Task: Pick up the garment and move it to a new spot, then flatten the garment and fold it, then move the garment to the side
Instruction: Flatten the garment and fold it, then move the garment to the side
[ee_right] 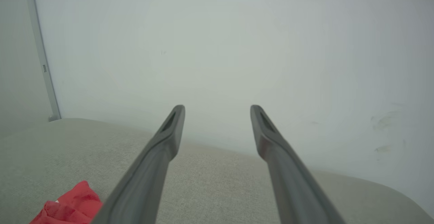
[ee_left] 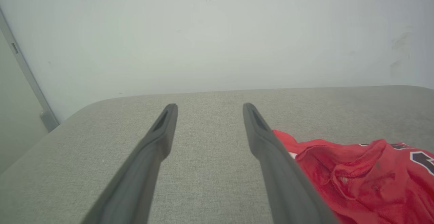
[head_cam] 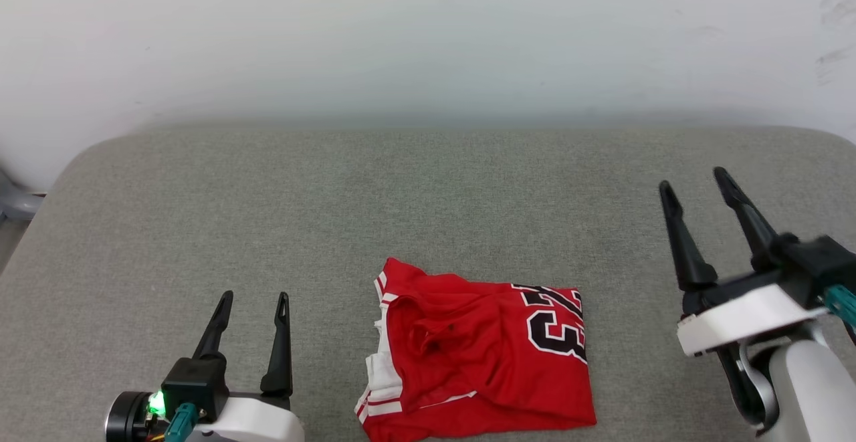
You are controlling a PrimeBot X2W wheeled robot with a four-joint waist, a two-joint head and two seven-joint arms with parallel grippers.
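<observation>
The folded garment [head_cam: 481,362] lies on the surface [head_cam: 428,194], its long axis running side to side. My left jaws, open and empty, sit near its left edge; my right jaws, open too, hang farther off its right edge.

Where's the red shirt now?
In the head view the garment lies folded on the grey surface, near its front edge, between the left gripper and the right gripper.
</observation>
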